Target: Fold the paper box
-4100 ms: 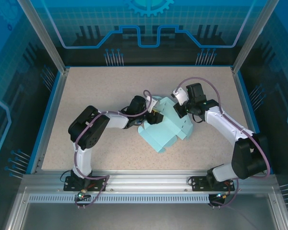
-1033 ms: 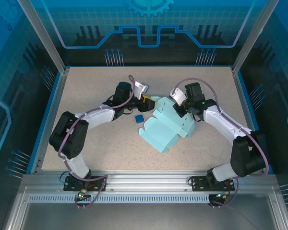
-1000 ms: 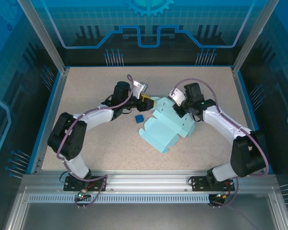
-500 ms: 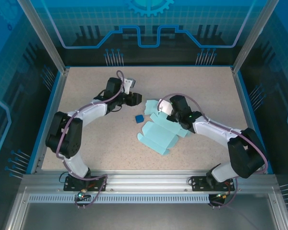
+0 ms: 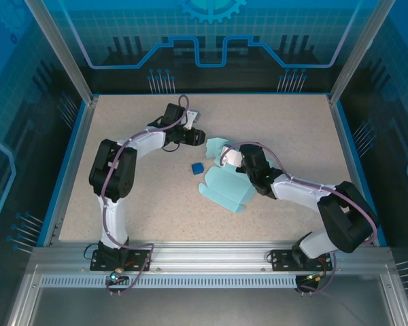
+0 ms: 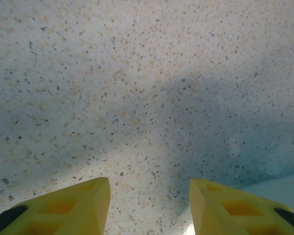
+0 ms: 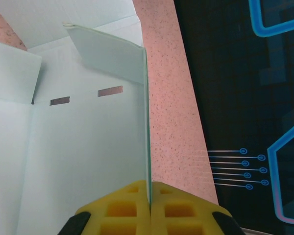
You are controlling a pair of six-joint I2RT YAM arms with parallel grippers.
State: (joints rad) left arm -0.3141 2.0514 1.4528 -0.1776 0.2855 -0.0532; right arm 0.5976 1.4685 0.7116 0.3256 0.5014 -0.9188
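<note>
Near the middle of the bench (image 5: 132, 200), slightly toward its right edge, lies the paper box (image 5: 226, 190), partly raised, with one flap reaching toward the far edge. A small dark blue cube (image 5: 197, 167) sits just beside the box on its left, apart from it.

Right pincer (image 5: 226, 161): clenched on the box. In the wrist view the yellow tips (image 7: 149, 190) meet on the top edge of one upright wall, which is seen edge-on. The inside of the box (image 7: 78, 147) shows two small slots and a folded-in tab.

Left pincer (image 5: 201, 137): near the far flap, on its left. The wrist view shows its fingers (image 6: 149, 196) parted with nothing between them and bare speckled bench beneath. A pale cyan corner shows at the lower right.

Handling, judged:
- The card looks thin and very light, so it will likely slide on the bench unless pinned.
- It is stiff only along the panels and bends readily at the creases.
- Tabs will probably crumple if pinched at the tip.
- Best hold is on a panel edge close to a crease, as the right pincer has it, with the second hold on the opposite wall.
</note>
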